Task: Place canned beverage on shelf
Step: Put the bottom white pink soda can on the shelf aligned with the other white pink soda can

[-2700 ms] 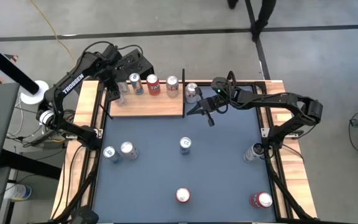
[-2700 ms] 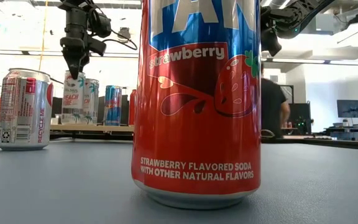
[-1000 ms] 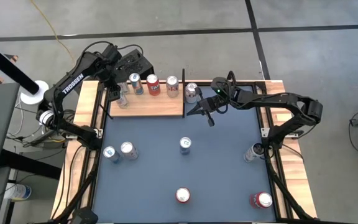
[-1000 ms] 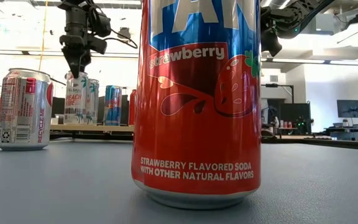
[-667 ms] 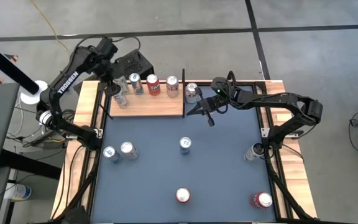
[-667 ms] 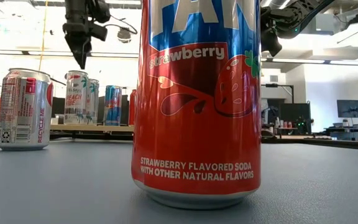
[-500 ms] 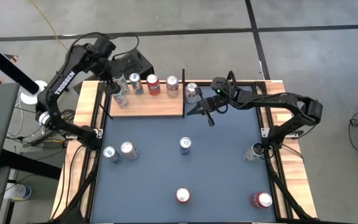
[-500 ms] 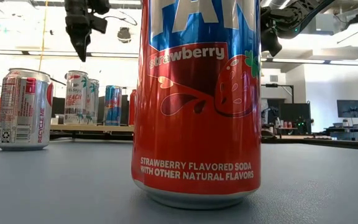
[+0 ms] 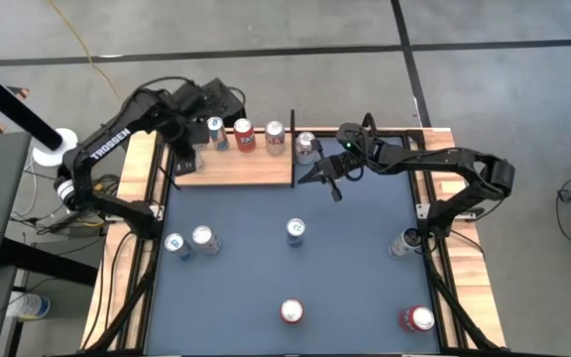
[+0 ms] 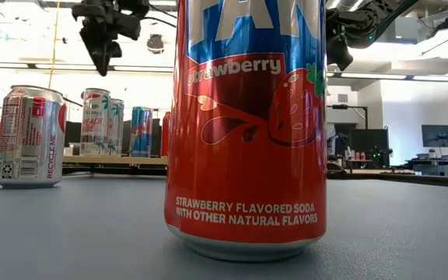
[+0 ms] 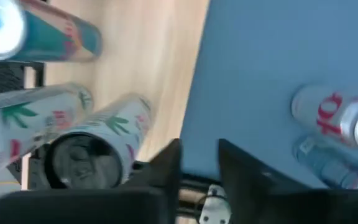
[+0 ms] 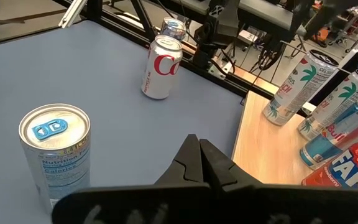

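High view has the left gripper (image 9: 179, 159), fingers nearly together and holding nothing, hanging at the upper left over the shelf (image 9: 256, 169) end, right beside the palm-print can (image 9: 194, 151) standing there, while the right gripper (image 9: 335, 188), clamped shut and empty, sits off the shelf's right edge.

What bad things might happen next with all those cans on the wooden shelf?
1. The left gripper hangs just above two tall palm-tree cans standing close together on the shelf; a low swing might topple them.
2. The right gripper waits, jaws shut, near a silver can beside the shelf's right end and might bump it.
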Controlling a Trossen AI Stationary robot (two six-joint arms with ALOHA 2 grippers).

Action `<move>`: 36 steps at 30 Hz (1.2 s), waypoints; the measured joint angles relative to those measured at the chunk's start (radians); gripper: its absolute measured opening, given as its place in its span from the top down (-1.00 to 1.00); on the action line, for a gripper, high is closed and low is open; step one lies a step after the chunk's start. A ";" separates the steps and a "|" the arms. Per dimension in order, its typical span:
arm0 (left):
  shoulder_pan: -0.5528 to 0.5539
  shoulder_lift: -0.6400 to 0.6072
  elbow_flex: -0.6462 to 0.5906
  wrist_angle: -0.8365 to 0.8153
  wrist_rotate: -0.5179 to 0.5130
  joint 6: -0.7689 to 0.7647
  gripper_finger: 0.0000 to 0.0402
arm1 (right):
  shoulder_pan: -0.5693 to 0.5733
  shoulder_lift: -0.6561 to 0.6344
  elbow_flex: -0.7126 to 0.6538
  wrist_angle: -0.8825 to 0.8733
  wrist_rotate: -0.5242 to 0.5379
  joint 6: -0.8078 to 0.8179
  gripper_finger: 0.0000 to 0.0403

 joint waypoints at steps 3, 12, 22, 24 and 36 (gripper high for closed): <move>0.020 0.000 -0.033 -0.015 -0.019 0.023 0.93 | 0.000 0.000 0.000 -0.012 0.000 -0.003 1.00; 0.129 0.000 -0.099 0.018 -0.087 0.073 1.00 | 0.000 0.000 0.000 -0.035 0.000 -0.006 1.00; 0.187 0.000 -0.107 0.061 -0.089 0.106 1.00 | 0.000 0.000 0.000 -0.034 0.000 -0.019 1.00; 0.194 0.000 -0.107 0.071 -0.091 0.106 1.00 | 0.000 0.000 0.000 -0.034 0.000 -0.018 1.00; 0.207 0.001 -0.107 0.076 -0.111 0.094 1.00 | 0.000 0.000 0.000 -0.042 0.000 -0.018 1.00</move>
